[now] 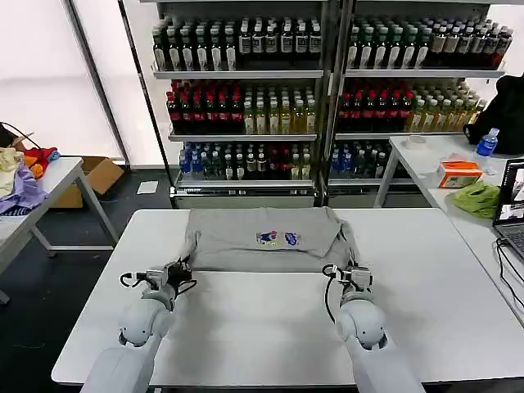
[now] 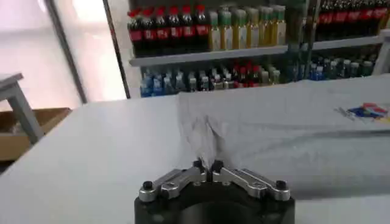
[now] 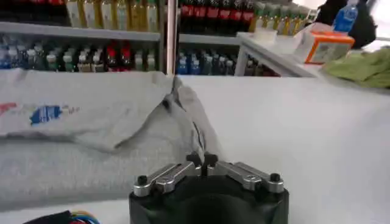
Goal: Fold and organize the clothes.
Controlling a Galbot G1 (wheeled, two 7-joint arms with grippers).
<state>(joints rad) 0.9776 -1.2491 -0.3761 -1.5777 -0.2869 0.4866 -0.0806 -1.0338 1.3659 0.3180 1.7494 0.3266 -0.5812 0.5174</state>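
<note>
A light grey shirt (image 1: 266,237) lies on the white table (image 1: 262,327), folded into a broad band with its red, yellow and blue logo (image 1: 278,239) facing up. My left gripper (image 1: 182,270) is at the shirt's near left corner, shut on a pinch of the fabric (image 2: 207,165). At the near right corner my right gripper (image 1: 350,273) is likewise shut on the cloth (image 3: 202,159). Wrinkles run up from both sets of fingertips. The logo (image 2: 365,111) lies off to the side in the left wrist view and likewise in the right wrist view (image 3: 46,113).
Shelves of bottles (image 1: 327,90) stand behind the table. A side table on the right holds an orange box (image 1: 458,173), a lime-green cloth (image 1: 476,197), a water bottle (image 1: 486,143) and a laptop (image 1: 512,209). A left table carries lilac and orange fabrics (image 1: 20,184).
</note>
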